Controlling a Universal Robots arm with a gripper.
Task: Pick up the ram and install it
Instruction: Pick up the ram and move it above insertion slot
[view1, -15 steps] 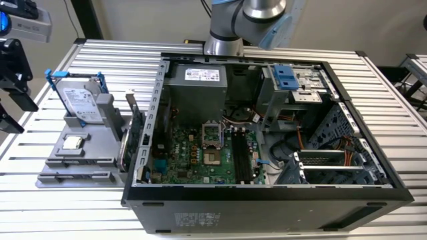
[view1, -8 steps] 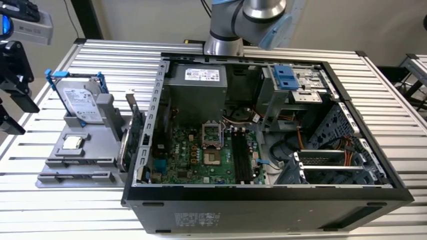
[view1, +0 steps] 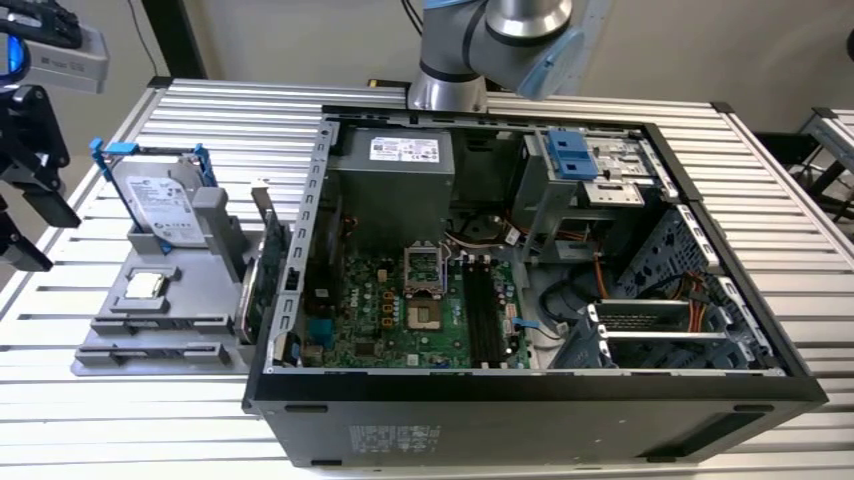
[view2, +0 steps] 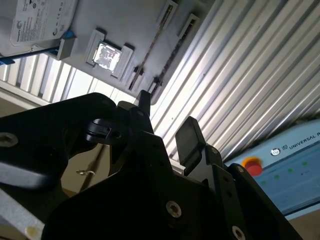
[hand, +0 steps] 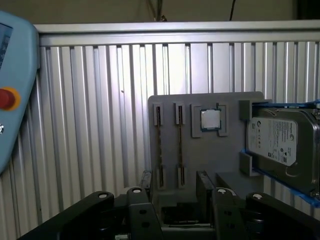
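The black fingers (hand: 204, 184) are hanging spread apart, gripping nothing, short of the grey plastic holder (hand: 235, 150) on the ribbed metal table (hand: 90, 125). A long thin ram stick (hand: 159, 145) is standing on edge in a holder slot, with a second stick (hand: 180, 145) just beside it.

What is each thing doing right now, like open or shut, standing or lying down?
gripper, open, holding nothing.
ram, two sticks on edge in the grey holder, not picked up.
hard drive, standing in the holder.
processor chip, lying flat in the holder.
computer case, lying on its side, open.
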